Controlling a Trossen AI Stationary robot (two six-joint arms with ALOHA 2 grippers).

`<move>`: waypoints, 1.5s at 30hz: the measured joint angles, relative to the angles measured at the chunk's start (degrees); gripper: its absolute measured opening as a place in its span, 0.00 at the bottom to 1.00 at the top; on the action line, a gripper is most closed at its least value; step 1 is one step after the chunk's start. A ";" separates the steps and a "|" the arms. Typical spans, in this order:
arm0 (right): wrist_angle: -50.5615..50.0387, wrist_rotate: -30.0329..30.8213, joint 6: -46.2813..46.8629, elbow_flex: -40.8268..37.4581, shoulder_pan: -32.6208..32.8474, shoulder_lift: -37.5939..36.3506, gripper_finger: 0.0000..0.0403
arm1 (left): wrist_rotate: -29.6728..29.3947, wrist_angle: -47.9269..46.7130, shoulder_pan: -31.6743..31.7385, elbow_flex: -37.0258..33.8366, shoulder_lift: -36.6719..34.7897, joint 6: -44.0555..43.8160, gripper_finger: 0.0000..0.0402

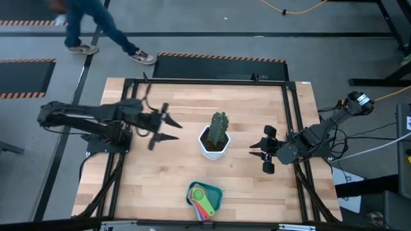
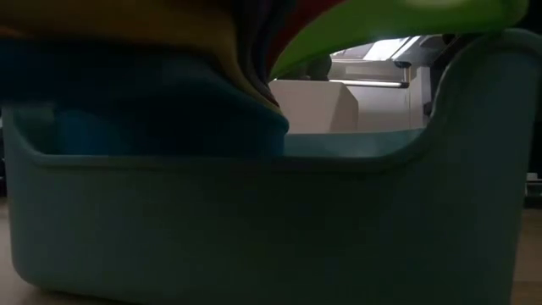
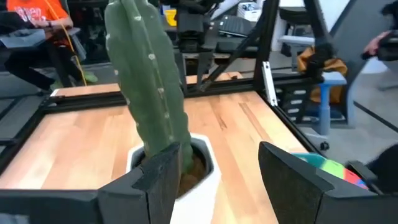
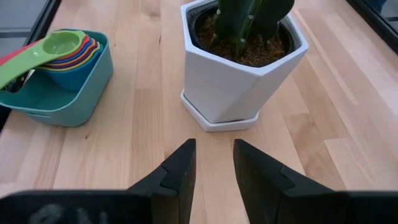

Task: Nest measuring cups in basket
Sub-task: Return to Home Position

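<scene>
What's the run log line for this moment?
cups: nested in basket | left arm: jaws open, clear of basket | right arm: jaws open, clear of basket | cactus pot: mid-table

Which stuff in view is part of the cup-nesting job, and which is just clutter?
Job:
measuring cups, nested in the teal basket
left gripper and right gripper, both open, empty, clear of the basket

Lying about:
white cactus pot, mid-table
a person on the floor beyond the table
</scene>
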 joint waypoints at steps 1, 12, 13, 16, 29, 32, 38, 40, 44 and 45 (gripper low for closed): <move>0.00 0.00 -0.14 0.00 0.01 0.00 0.28 | -0.03 -2.71 -0.14 0.00 -2.51 0.02 0.52; 0.00 -0.04 0.11 0.00 0.01 0.00 0.28 | -20.01 -22.53 -8.71 -0.71 -23.78 1.26 0.52; 0.00 -0.04 0.09 0.00 -0.01 0.00 0.28 | -20.89 -22.55 -9.34 -1.48 -25.02 1.29 0.52; 0.00 -0.04 -0.07 0.00 0.01 0.00 0.28 | -23.14 -22.70 -10.40 -5.04 -29.08 1.45 0.52; 0.02 -0.07 -0.01 0.00 0.01 0.00 0.28 | -24.03 -22.55 -10.65 -21.88 -50.29 2.70 0.52; 0.07 -0.09 -0.05 0.00 -0.01 0.00 0.28 | -24.25 -22.48 -10.65 -23.25 -50.73 4.19 0.52; 0.37 -0.07 -0.09 0.00 0.01 0.00 0.28 | -23.69 -21.59 -10.65 -24.76 -50.75 5.27 0.52; 0.37 -0.09 -0.09 0.00 0.01 0.00 0.28 | -23.34 -20.43 -10.69 -24.98 -50.78 5.28 0.52; 0.51 -0.07 -0.09 0.00 0.00 0.00 0.28 | -23.52 -17.26 -10.65 -27.88 -50.77 4.74 0.52; 0.52 -0.07 -0.10 0.00 0.00 0.00 0.28 | -23.55 -15.01 -10.67 -29.06 -50.79 4.68 0.52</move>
